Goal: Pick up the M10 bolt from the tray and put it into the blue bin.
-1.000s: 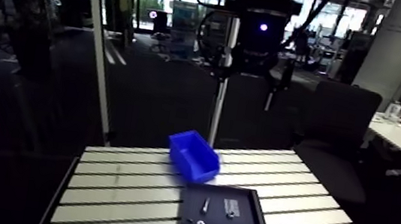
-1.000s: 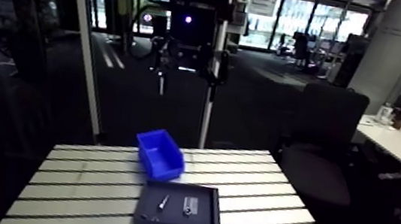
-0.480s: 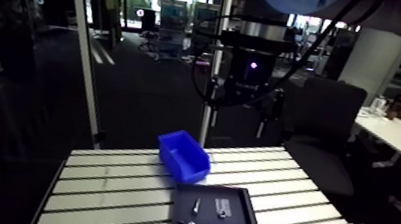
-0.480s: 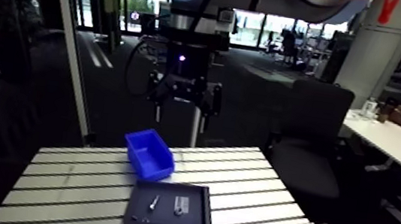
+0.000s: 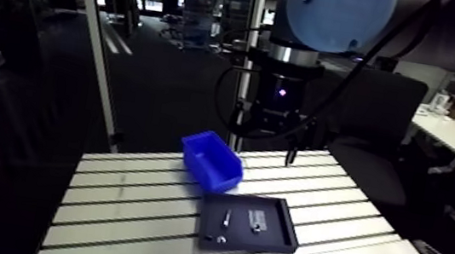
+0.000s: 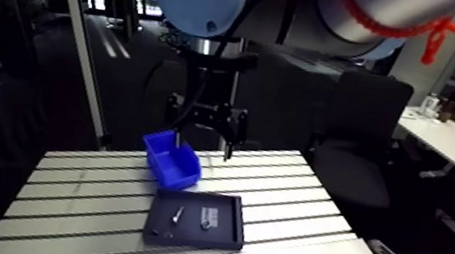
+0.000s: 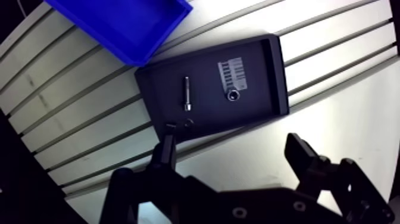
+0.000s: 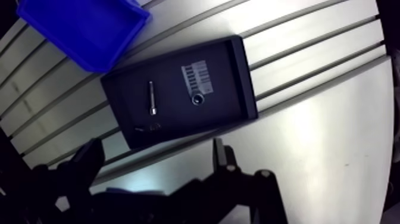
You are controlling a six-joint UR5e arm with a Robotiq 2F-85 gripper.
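Note:
A black tray [image 7: 268, 77] lies on the slotted table, ahead of my gripper [image 7: 232, 149] in the wrist view. In the tray a long slim bolt [image 7: 187, 94] lies flat. A short round-headed piece [image 7: 234, 95] stands beside a white barcode label [image 7: 231, 71]. Two tiny parts [image 7: 189, 122] sit near the tray's edge closest to my fingers. The blue bin [image 7: 125, 24] is beyond the tray, touching its far corner, and looks empty. My gripper hangs well above the table with its fingers [image 7: 168, 143] wide apart and nothing between them. The arm view shows it over the bin [image 6: 171, 162] and tray [image 6: 196, 219].
The aluminium table [image 5: 124, 208] has long slots running across it. A smooth pale strip [image 7: 333, 119] borders it on the side by my fingers. A black office chair [image 6: 359, 131] stands behind the table's far right corner.
The arm-view camera has shifted with the arm. The wrist and gripper have come lower and closer to the bin and tray. Nothing on the table has moved.

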